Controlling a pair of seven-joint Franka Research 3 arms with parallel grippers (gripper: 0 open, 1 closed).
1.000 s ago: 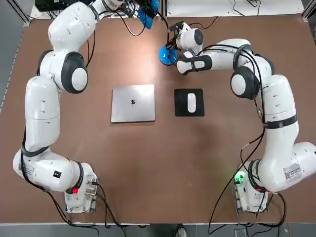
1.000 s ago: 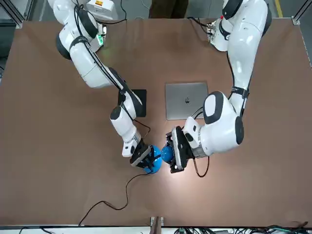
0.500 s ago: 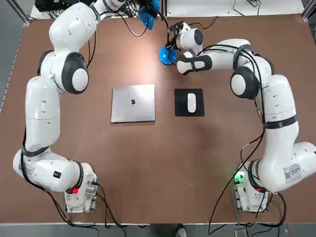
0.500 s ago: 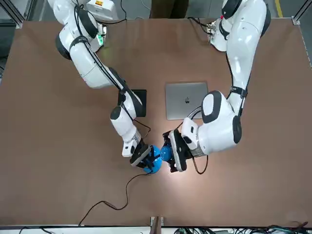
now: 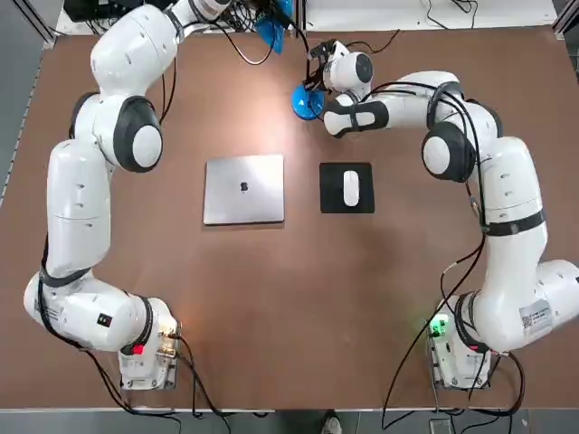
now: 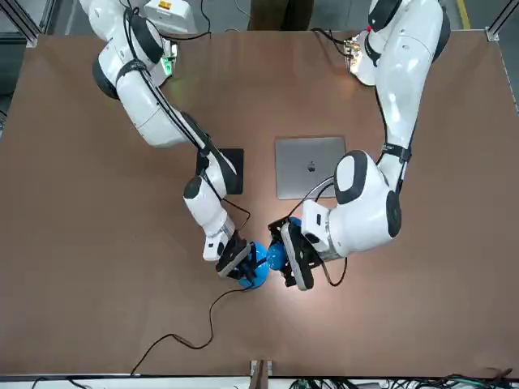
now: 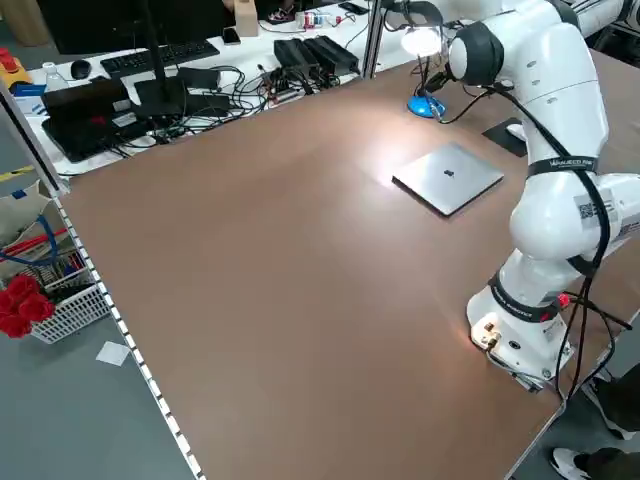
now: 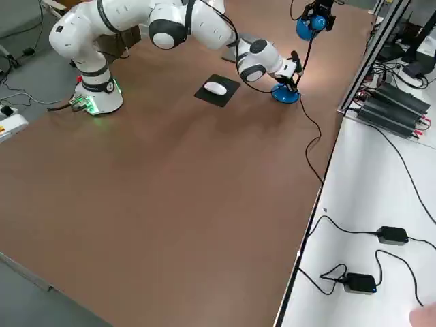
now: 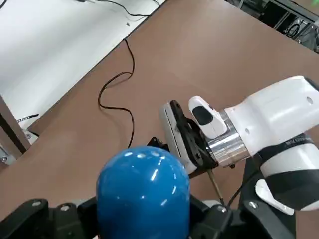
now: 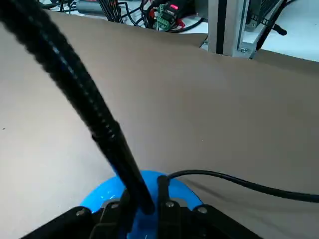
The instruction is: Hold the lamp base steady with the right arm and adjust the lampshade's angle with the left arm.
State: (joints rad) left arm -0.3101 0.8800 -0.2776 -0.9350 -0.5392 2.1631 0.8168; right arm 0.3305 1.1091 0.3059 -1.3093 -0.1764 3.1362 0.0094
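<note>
Two tools share one lamp. The right tool [image 10: 145, 201] is clamped on the lamp base [image 10: 102, 193] at the foot of its neck [image 10: 107, 132]. Higher, beyond the base and to its left, the left tool [image 9: 143, 215] grips the lampshade [image 9: 143, 186], the left arm being nearer for tilting. The shade's opening is hidden, its long axis unclear; the top view crops the left tool.
</note>
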